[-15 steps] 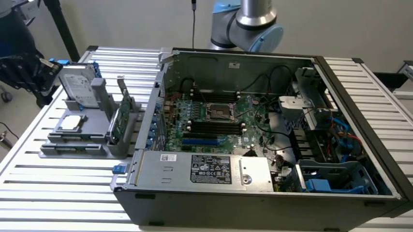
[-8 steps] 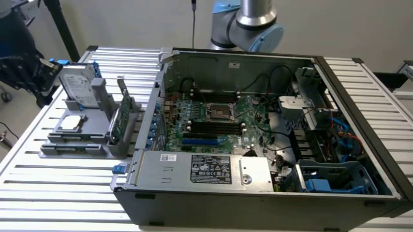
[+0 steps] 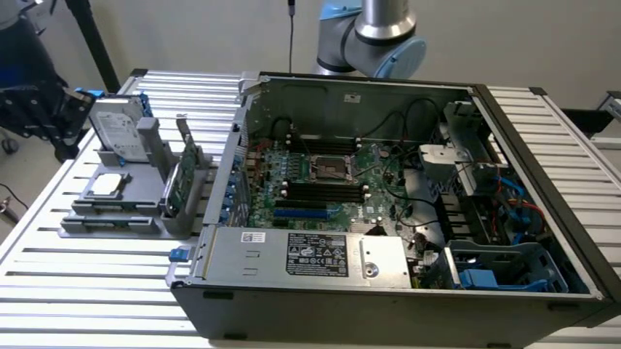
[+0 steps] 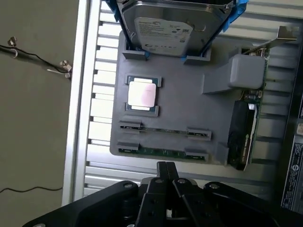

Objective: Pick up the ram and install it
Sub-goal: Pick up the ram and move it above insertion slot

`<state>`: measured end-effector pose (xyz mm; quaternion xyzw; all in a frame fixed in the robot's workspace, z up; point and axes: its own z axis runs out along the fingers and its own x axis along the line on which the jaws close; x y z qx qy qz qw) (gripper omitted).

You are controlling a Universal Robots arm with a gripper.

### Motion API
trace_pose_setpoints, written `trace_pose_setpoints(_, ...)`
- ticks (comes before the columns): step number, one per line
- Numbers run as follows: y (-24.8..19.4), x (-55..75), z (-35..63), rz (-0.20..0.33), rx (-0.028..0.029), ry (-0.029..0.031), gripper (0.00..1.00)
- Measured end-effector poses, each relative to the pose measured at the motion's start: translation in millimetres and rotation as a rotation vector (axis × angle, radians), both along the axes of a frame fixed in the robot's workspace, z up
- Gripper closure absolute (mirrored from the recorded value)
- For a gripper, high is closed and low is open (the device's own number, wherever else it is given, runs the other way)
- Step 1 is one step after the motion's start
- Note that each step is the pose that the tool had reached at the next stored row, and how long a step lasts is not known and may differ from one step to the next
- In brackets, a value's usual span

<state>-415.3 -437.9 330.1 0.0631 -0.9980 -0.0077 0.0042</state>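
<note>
The ram (image 4: 161,152) stands on edge in the grey holder (image 4: 189,101) on the slatted counter (image 4: 97,118). The claw (image 4: 165,166) hovers near it, pinched closed and empty. This looks like the approach to pickup, and grasping will call for opening astride the thin edge

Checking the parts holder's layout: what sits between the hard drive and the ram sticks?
A silver-topped processor chip sits in the gray holder between the hard drive and the ram sticks, seen in the wrist view.
</note>
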Motion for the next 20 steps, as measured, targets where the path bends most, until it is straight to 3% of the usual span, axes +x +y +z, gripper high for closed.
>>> trace_pose_setpoints(20,0.0,0.0,-3.9,0.364,0.0001,-0.0001,0.89)
